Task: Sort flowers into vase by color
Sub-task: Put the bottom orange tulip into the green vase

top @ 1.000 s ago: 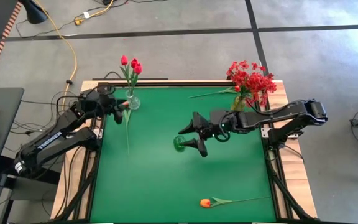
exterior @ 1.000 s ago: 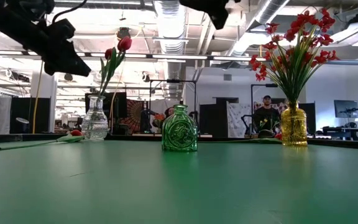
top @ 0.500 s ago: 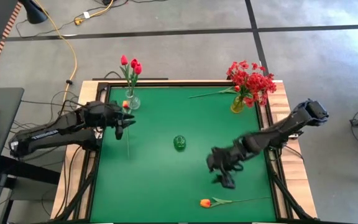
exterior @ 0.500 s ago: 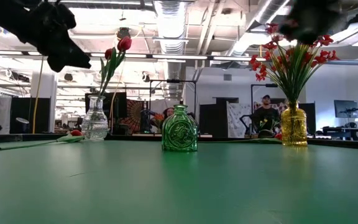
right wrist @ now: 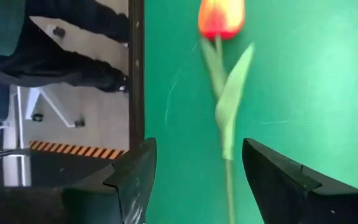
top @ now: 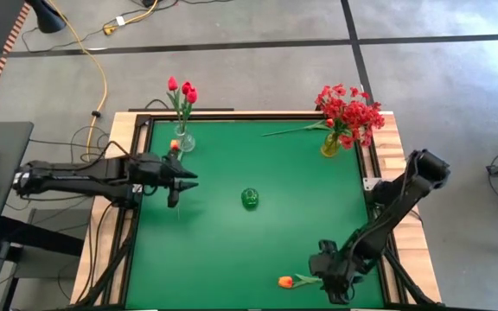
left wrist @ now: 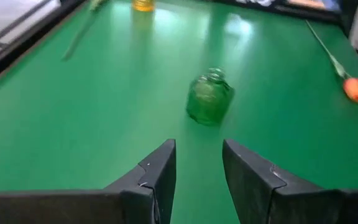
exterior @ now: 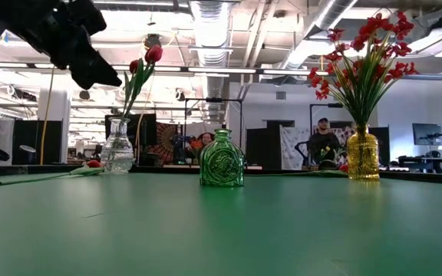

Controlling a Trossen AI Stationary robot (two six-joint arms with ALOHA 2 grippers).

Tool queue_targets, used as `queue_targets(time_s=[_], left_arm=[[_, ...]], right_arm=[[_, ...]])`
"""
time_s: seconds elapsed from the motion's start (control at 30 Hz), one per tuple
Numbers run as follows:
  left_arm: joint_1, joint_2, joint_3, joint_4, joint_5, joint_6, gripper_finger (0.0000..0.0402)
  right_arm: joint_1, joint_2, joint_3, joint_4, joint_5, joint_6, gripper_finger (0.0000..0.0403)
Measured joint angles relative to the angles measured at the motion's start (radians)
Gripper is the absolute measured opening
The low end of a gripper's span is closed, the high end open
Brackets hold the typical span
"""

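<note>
An orange tulip lies flat by the table's near edge, its stem running toward the right edge. My right gripper is open over that stem, one finger on each side, touching nothing. My left gripper is open, held high at the left, facing the empty green vase. A red tulip lies on the table beside the clear vase, its stem passing below my left gripper. Red tulips stand in the clear vase. Red sprays fill the yellow vase.
The green vase stands upright mid-table. Another long green stem lies near the far edge beside the yellow vase. A raised dark rim frames the green table. People stand in the room beyond.
My right gripper has swung from beside the green vase to the near edge and come down over the orange tulip's stem. My left gripper has moved from the clear vase toward the near edge and the table's middle. No flower or vase has moved.
</note>
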Motion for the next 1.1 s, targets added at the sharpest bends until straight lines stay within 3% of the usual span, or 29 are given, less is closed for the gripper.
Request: queue_targets(time_s=[0.17, 0.4, 0.8, 0.97, 1.1], left_arm=[[-0.062, 0.071, 0.000, 0.061, -0.040, 0.017, 0.0118], [-0.102, 0.147, 0.000, 0.132, -0.044, -0.019, 0.0118], [-0.154, 0.168, 0.000, 0.145, -0.095, -0.030, 0.0118], [-0.154, 0.168, 0.000, 0.146, -0.113, -0.026, 0.0118], [-0.154, 0.168, 0.000, 0.149, -0.115, -0.034, 0.0118]], right_arm=[[0.044, 0.065, 0.000, 0.078, -0.011, 0.016, 0.0264], [0.060, 0.131, 0.000, 0.032, -0.012, 0.016, 0.0251], [0.072, 0.237, 0.004, -0.018, 0.000, 0.083, 0.0218], [0.081, 0.264, 0.005, -0.025, 0.025, 0.099, 0.0195], [0.081, 0.262, 0.003, -0.042, 0.040, 0.117, 0.0151]])
